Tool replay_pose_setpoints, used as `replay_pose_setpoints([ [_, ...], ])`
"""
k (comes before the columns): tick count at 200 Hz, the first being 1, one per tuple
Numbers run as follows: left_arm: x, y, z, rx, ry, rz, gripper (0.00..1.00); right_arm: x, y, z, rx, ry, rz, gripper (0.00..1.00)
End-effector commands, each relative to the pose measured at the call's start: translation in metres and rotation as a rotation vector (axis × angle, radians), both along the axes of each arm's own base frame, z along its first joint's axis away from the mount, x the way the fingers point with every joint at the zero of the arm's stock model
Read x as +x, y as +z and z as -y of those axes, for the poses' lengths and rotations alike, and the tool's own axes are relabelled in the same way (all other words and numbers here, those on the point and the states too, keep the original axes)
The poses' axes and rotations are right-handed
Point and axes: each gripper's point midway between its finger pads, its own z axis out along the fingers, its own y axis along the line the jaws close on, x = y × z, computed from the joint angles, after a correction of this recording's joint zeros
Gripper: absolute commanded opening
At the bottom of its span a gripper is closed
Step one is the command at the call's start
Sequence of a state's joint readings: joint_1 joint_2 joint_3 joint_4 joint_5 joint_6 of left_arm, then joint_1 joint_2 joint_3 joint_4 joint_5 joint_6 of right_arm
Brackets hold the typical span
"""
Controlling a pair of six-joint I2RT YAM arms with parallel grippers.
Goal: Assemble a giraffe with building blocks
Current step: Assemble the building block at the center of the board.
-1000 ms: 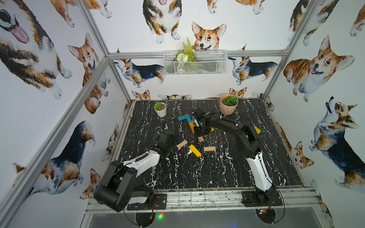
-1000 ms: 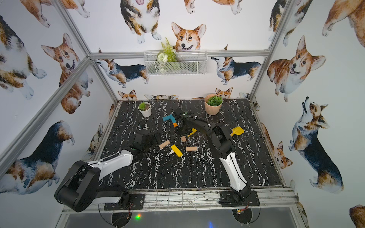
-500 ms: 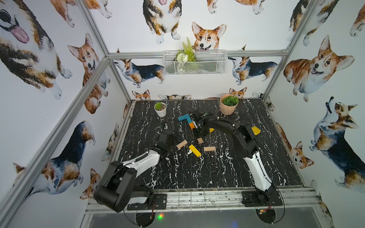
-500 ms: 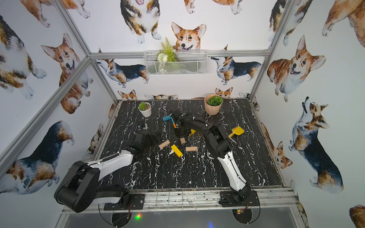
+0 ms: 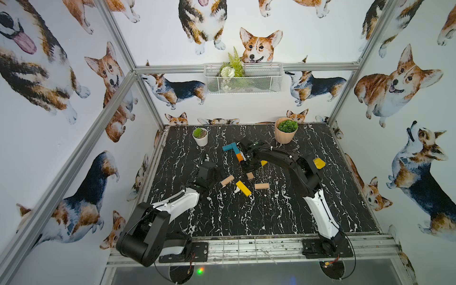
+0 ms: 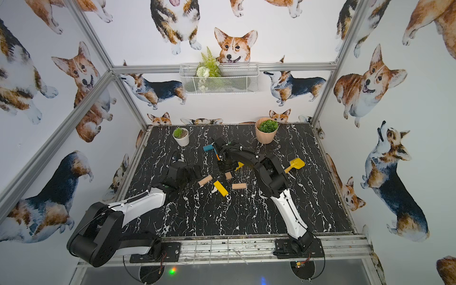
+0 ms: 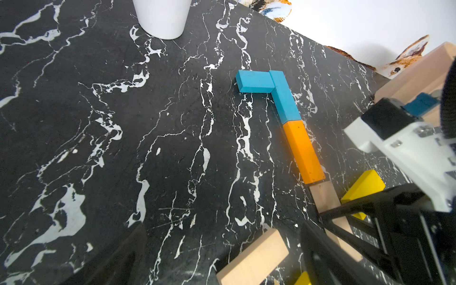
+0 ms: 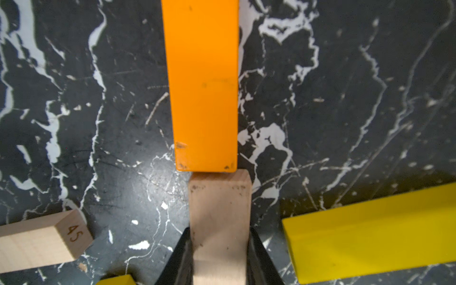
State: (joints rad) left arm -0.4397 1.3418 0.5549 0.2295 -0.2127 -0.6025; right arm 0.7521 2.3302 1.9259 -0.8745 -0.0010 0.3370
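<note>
The giraffe lies flat on the black marble table (image 5: 271,217). Two teal blocks (image 7: 269,84) form an L, and an orange block (image 7: 303,153) continues the line. My right gripper (image 8: 219,237) is shut on a tan block (image 8: 219,202), whose end touches the orange block (image 8: 202,86). In both top views that gripper (image 5: 248,166) hovers over this joint. My left gripper (image 5: 214,172) stands open and empty, with a loose tan block (image 5: 227,180) just ahead of its fingers. Another tan block (image 5: 261,185) and a yellow block (image 5: 243,188) lie loose nearby.
A second yellow block (image 8: 370,234) lies beside the held tan block, partly under the right arm (image 5: 263,162). A small white plant pot (image 5: 200,137) and a tan plant pot (image 5: 285,130) stand at the back. A yellow shovel lies partly hidden behind the right arm.
The right arm has shifted slightly while holding the tan block against the orange block. The left arm and the loose blocks have not moved.
</note>
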Motion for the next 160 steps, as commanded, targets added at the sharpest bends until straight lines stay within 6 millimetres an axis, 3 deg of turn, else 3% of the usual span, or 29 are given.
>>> replay_pose_setpoints([
  [1, 0.0012, 0.0021, -0.0016, 0.004, 0.007, 0.011, 1.0, -0.0044, -0.0058, 0.0014, -0.009, 0.012, -0.026, 0.17],
  [160, 0.0021, 0.0014, -0.0004, 0.004, 0.004, 0.01, 1.0, -0.007, -0.012, -0.0016, -0.019, 0.035, -0.033, 0.19],
])
